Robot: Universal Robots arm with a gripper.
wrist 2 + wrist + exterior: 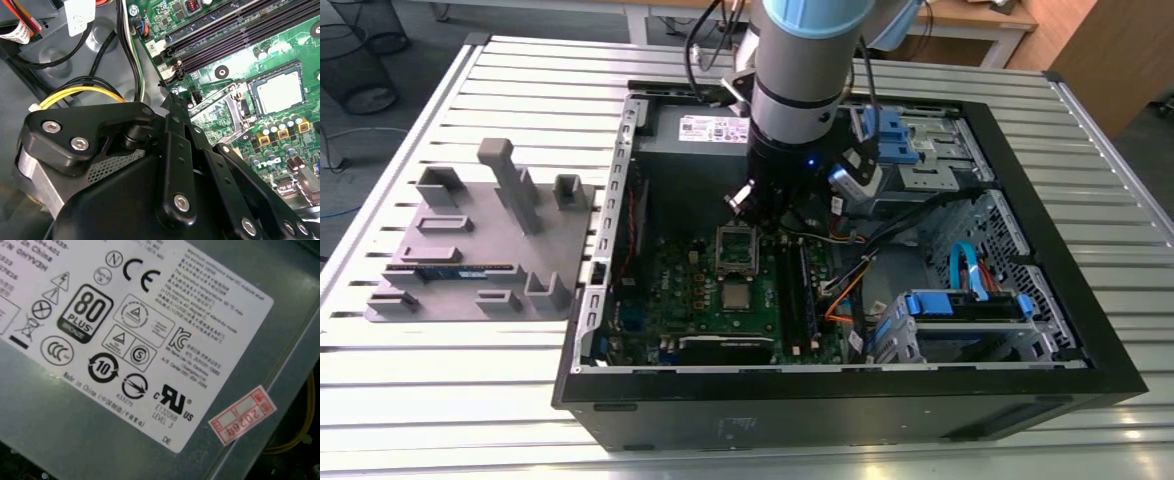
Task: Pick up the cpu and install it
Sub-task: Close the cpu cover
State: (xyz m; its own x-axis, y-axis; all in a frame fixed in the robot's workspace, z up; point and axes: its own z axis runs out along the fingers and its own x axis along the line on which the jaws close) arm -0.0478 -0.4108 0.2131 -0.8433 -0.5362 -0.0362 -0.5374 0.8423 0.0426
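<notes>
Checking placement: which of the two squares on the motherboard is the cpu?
The cpu is the silvery one, farther from the hand; the other is a dark-centred frame.

The cpu (277, 92), silvery-grey and square, lies flat, apparently seated in its socket (300, 67).

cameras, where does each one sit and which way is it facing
Exterior view: off the arm, up high, looking down into the open computer case; the arm and gripper show.
Second wrist view: on the arm, looking past the gripper's black linkage at the motherboard and cpu.
First wrist view: on the arm, close onto the power supply label.
Shared: exterior and second wrist views both show the cpu.
</notes>
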